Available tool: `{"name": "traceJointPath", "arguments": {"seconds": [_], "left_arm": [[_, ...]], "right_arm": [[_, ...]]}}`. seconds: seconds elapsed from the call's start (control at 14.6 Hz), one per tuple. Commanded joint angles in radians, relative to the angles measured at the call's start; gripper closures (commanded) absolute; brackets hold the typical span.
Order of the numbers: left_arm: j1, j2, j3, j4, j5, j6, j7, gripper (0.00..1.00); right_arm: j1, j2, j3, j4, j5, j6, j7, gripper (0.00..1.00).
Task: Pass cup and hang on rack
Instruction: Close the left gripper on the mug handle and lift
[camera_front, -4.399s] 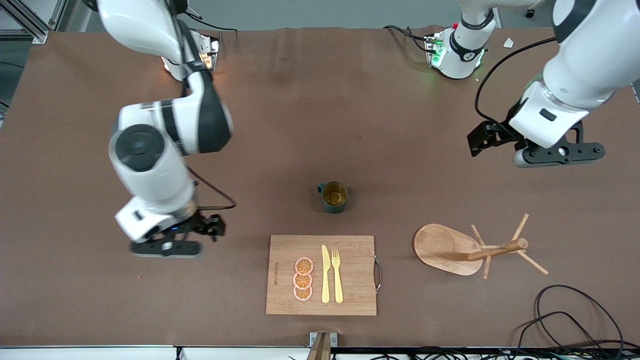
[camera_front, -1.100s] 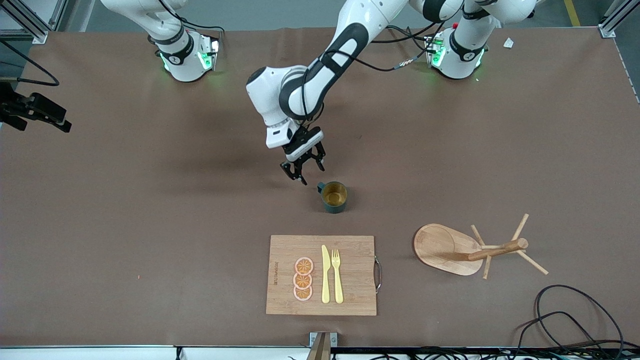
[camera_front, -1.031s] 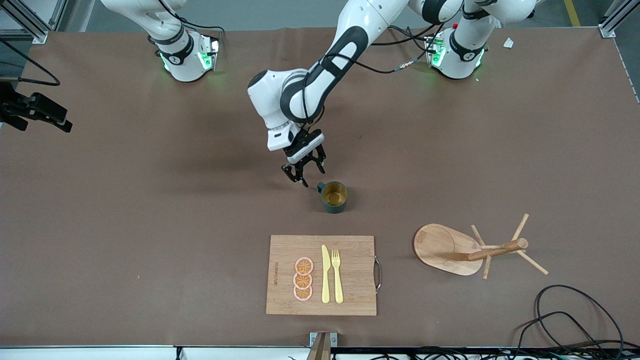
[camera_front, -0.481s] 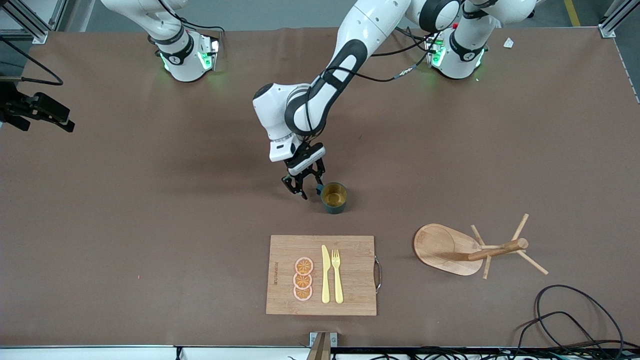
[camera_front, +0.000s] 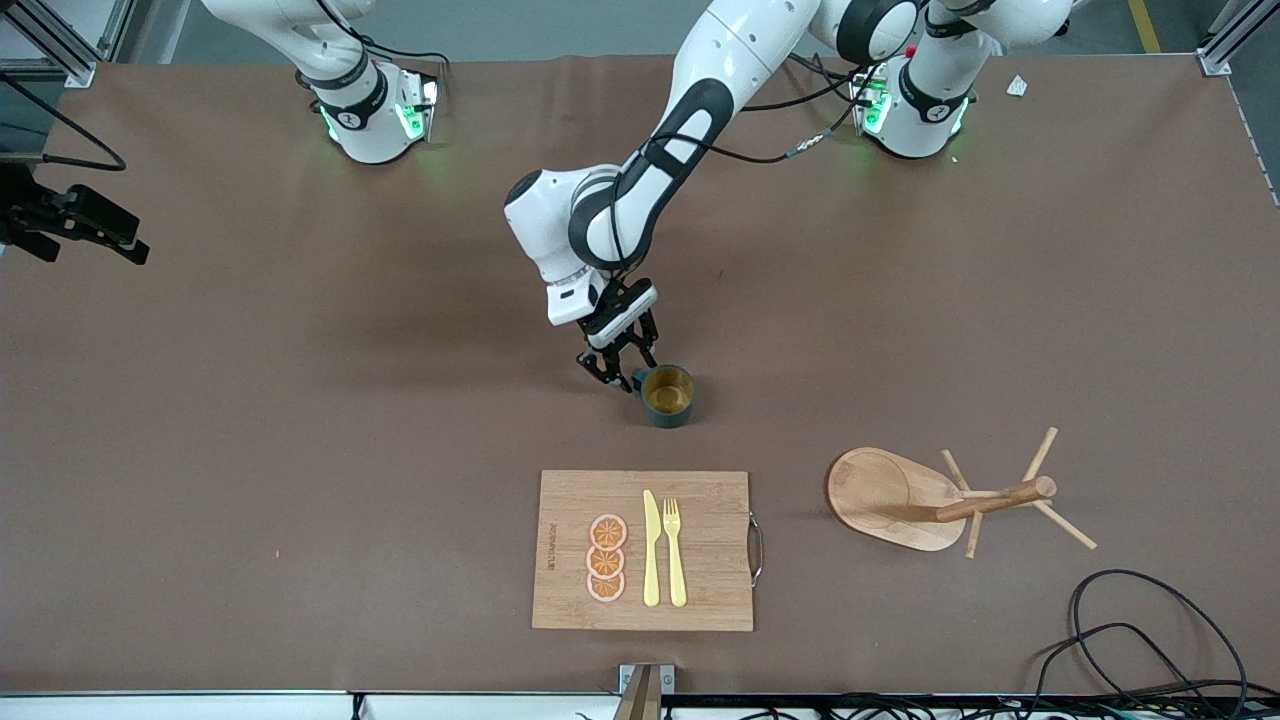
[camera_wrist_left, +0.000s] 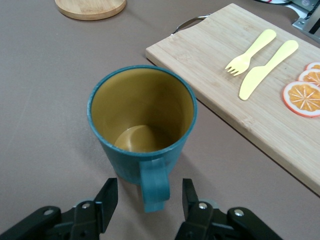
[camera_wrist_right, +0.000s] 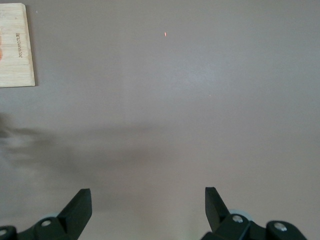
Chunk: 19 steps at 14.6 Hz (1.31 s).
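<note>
The dark teal cup (camera_front: 668, 395) with a mustard-yellow inside stands upright mid-table, its handle toward the right arm's end. My left gripper (camera_front: 620, 372) is low at the cup and open. In the left wrist view the cup (camera_wrist_left: 142, 120) fills the middle, and its handle (camera_wrist_left: 155, 185) lies between my left gripper's (camera_wrist_left: 148, 200) two fingers with a gap on each side. The wooden rack (camera_front: 940, 500) stands toward the left arm's end, nearer the front camera than the cup. My right gripper (camera_front: 85, 235) waits open at the right arm's end, over bare table (camera_wrist_right: 148, 205).
A wooden cutting board (camera_front: 645, 550) with orange slices, a yellow knife and a fork lies nearer the front camera than the cup; it also shows in the left wrist view (camera_wrist_left: 240, 95). Black cables (camera_front: 1150, 640) lie at the table's corner near the rack.
My left gripper has come down and moved toward the cup, so its open fingers now straddle the handle. The cup has not moved, but my right arm has moved up and aside.
</note>
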Motion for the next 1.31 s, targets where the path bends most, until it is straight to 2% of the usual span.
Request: {"name": "traceJointPath", "arguments": {"seconds": [0.0, 0.34, 0.82, 1.24], "left_arm": [[-0.006, 0.007, 0.005, 0.026, -0.014, -0.024, -0.008, 0.45], [-0.008, -0.005, 0.000, 0.026, -0.024, -0.033, -0.005, 0.60], [-0.006, -0.020, -0.004, 0.023, -0.033, -0.042, -0.001, 0.76], [-0.003, -0.036, -0.004, 0.018, -0.045, -0.042, 0.028, 0.97]], "right_arm": [[-0.018, -0.013, 0.017, -0.005, -0.016, -0.001, -0.005, 0.00], [-0.018, -0.013, 0.017, -0.005, -0.016, 0.002, -0.005, 0.00], [-0.018, -0.013, 0.017, -0.005, -0.016, 0.001, -0.005, 0.00], [-0.018, -0.013, 0.017, -0.005, -0.016, 0.001, -0.005, 0.00]]}}
